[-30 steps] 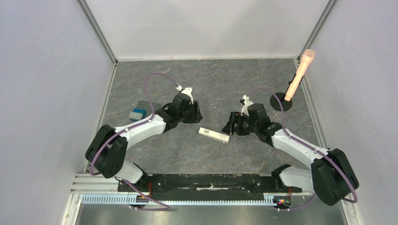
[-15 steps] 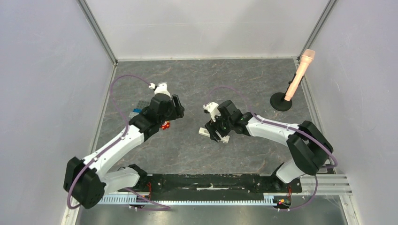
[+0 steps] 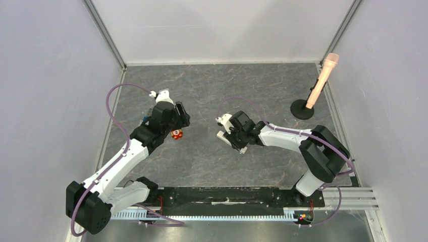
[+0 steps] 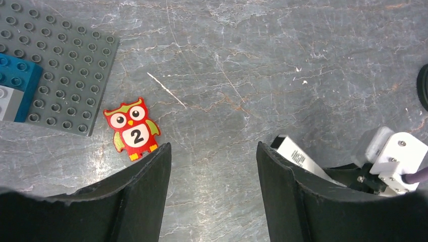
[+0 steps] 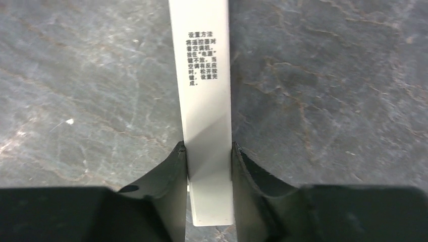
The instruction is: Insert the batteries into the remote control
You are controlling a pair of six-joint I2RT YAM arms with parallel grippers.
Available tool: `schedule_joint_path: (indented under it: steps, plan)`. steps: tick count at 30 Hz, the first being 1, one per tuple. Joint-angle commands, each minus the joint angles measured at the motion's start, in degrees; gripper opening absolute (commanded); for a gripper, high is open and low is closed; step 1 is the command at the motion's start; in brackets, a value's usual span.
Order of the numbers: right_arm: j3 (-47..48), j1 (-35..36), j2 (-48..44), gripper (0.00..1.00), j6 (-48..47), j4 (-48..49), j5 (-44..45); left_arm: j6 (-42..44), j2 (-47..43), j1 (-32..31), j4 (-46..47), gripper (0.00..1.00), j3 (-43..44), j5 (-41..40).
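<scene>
The white remote control (image 5: 204, 101) lies flat on the grey table, printed side up. My right gripper (image 5: 208, 151) is shut on it near one end, one finger on each long edge. From above, the right gripper (image 3: 233, 138) covers the middle of the remote (image 3: 221, 135). My left gripper (image 3: 180, 121) is open and empty above the table, to the remote's left. In the left wrist view, the left gripper (image 4: 213, 148) has bare table between its fingers, and one end of the remote (image 4: 298, 154) shows past the right finger. No batteries are in view.
A red owl toy (image 4: 132, 126) marked 2 lies just in front of the left gripper and also shows from above (image 3: 176, 134). A grey studded plate (image 4: 55, 65) with a blue brick (image 4: 15, 80) lies further left. A pink microphone (image 3: 323, 75) on a black base (image 3: 303, 109) stands at the back right.
My right gripper moved left onto the remote and closed on it. My left gripper moved left and back, uncovering the owl toy.
</scene>
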Motion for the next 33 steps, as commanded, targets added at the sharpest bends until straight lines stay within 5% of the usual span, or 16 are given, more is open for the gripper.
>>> schedule_joint_path:
  steps: [1,14,26,33]
  plan:
    - [1.5,-0.6,-0.3,0.24,6.1,2.9,8.3,-1.4,-1.2,0.7,0.2,0.69,-0.2,0.6]
    - [-4.3,-15.2,-7.3,0.18,23.4,5.9,21.9,-0.2,-2.4,1.0,-1.1,0.69,-0.2,2.2]
    - [-5.8,-20.3,-4.9,0.25,25.6,5.8,18.8,0.4,-4.4,1.1,-2.7,0.69,-0.5,2.5]
    - [-6.5,-21.1,-3.9,0.38,25.9,5.9,15.2,0.4,-4.6,1.1,-3.2,0.69,-0.2,2.7]
